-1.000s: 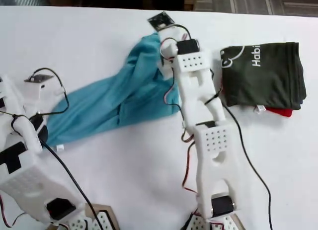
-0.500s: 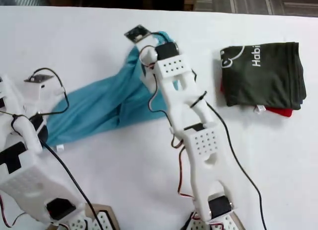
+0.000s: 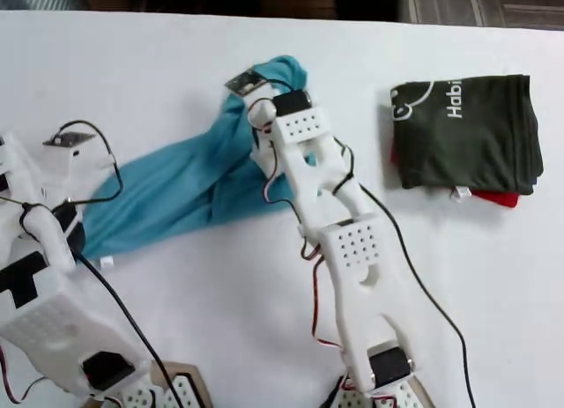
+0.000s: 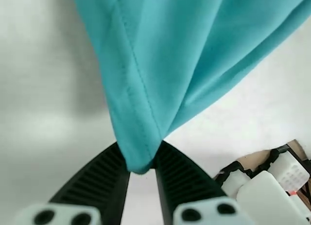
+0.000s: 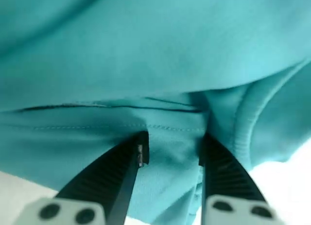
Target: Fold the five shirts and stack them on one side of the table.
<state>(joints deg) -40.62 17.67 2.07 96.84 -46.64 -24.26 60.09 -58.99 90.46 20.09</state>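
White table [image 3: 132, 47] fills the high view, matte flat top, dark floor strip along the top edge.

Crumpled teal shirt [image 3: 189, 183], soft knit fabric, unfolded, lies stretched in a long diagonal band from left of centre up to upper centre of the frame. Lower-left end sits by the left arm; upper end is bunched and raised under the right arm's wrist. Middle part rests on the table with creases running along its length.

Right arm [image 3: 352, 249], white plastic links, runs from the bottom edge right of centre up to upper centre, leaning left and crossing over the shirt's right edge. Left arm [image 3: 40, 311], same white plastic, sits in the lower left corner, its wrist just beside the shirt's lower-left end.

Dark green folded shirt [image 3: 467, 130], neat rectangle with white print, lies at the upper right, well apart from the teal one. Red shirt [image 3: 498, 197] is under it, a thin strip poking out at the stack's lower right corner.

Black cables [image 3: 423, 276] trail along both arms and loop onto the table.

Right gripper [image 5: 172, 147]: black ribbed jaws stand apart over the teal shirt [image 5: 146, 50] near a stitched seam.

Left gripper [image 4: 141, 157]: black ribbed jaws nearly together, clamped on a narrow gathered tip of the teal shirt [image 4: 160, 55], which fans out wide away from them over the table.
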